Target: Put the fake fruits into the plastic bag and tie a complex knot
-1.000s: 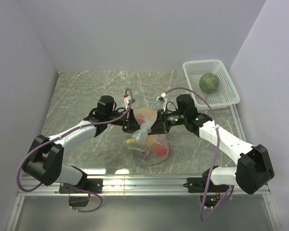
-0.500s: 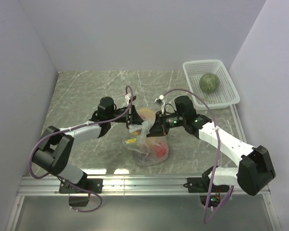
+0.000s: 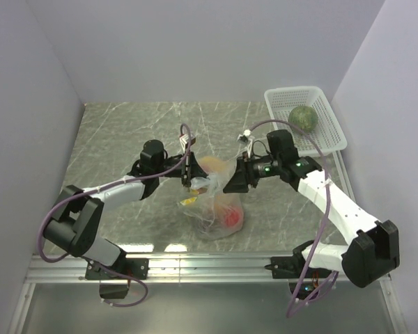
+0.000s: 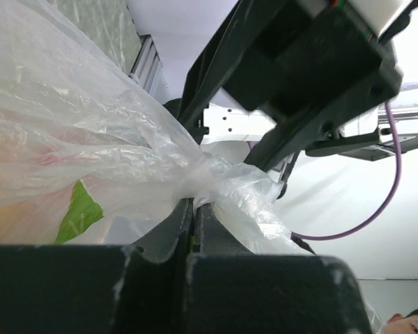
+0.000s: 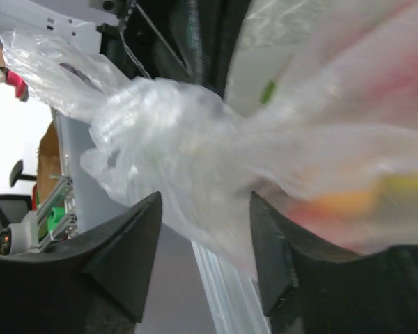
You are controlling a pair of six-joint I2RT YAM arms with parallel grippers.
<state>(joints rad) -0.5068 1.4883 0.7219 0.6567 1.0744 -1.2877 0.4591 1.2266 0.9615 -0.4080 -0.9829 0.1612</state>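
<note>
Right claw (image 3: pixel 233 181) drawn back and spread, left claw (image 3: pixel 189 175) pinching plastic bag (image 3: pixel 220 210) neck

The plastic bag (image 3: pixel 216 205) is thin, clear and crinkled. It sits on the table (image 3: pixel 125 132), well to the left of the white lattice basket (image 3: pixel 279 97) and nearer the front edge. Its neck is gathered into a twisted, bunched rope that rises from the body, and the left gripper (image 4: pixel 193 209) pinches this neck tight. A yellow-green printed mark (image 4: pixel 80 212) shows on the film. Through the plastic three fruits can be seen: a red ball (image 3: pixel 231 218), low on the side nearest the basket; a yellow piece (image 3: pixel 188 202) on the far side from it; and an orange-yellow piece (image 3: pixel 210 165) at the top. The dull green melon (image 3: pixel 303 118) lies alone inside the basket.
</note>
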